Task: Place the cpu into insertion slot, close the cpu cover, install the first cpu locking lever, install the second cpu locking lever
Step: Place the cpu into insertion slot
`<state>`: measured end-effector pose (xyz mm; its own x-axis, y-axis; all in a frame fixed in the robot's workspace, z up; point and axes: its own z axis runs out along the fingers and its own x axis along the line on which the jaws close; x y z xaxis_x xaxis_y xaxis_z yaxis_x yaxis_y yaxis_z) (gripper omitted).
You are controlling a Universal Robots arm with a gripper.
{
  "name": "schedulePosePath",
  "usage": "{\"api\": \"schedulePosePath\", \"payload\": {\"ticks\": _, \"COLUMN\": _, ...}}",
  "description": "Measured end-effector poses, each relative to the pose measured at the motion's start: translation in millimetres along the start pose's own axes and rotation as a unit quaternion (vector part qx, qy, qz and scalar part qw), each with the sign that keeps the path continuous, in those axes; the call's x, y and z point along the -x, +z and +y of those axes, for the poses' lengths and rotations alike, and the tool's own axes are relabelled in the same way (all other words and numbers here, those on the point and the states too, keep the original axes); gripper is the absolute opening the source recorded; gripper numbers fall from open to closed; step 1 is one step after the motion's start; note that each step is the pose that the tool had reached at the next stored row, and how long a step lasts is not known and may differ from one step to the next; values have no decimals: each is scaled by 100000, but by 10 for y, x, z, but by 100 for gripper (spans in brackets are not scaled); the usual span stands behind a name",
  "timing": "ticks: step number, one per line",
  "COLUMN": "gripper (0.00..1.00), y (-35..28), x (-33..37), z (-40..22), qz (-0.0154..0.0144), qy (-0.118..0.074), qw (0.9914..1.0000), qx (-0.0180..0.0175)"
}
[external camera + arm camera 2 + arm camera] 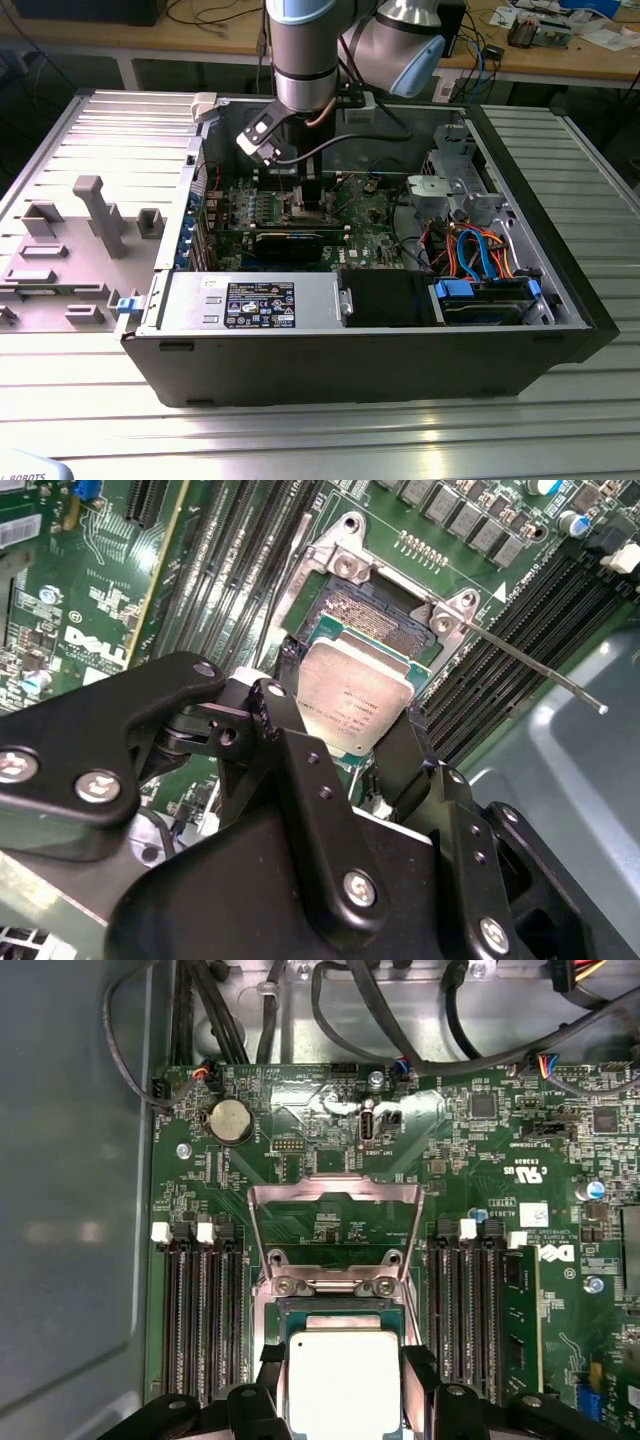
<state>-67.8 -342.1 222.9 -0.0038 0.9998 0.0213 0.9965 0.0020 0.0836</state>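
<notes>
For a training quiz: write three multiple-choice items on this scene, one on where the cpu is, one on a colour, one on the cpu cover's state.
1. Where is the cpu?
A) held in the gripper, over the insertion slot
B) under the shut cover
C) lying on the floor

2. What colour is the circuit board?
A) blue
B) green
C) red

3. The cpu cover is:
A) shut
B) missing
C) raised open

Answers:
1. A, the chip sits clamped just above the socket.
2. B, green surrounds the socket.
3. C, the frame stands up behind the socket.

White logo and silkscreen lettering on the circuit board (pixel 90 600). Faint engraving on the cpu (pixel 357 702). Printed black label (pixel 259 303) on the silver box (pixel 190 295).
</notes>
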Motion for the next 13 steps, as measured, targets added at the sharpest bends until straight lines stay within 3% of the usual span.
{"api": "schedulePosePath", "payload": {"ticks": 13, "gripper": 54, "y": 109, "x": -3, "z": -31, "qz": 41, "qy": 499, "qw": 99999, "qx": 4}}
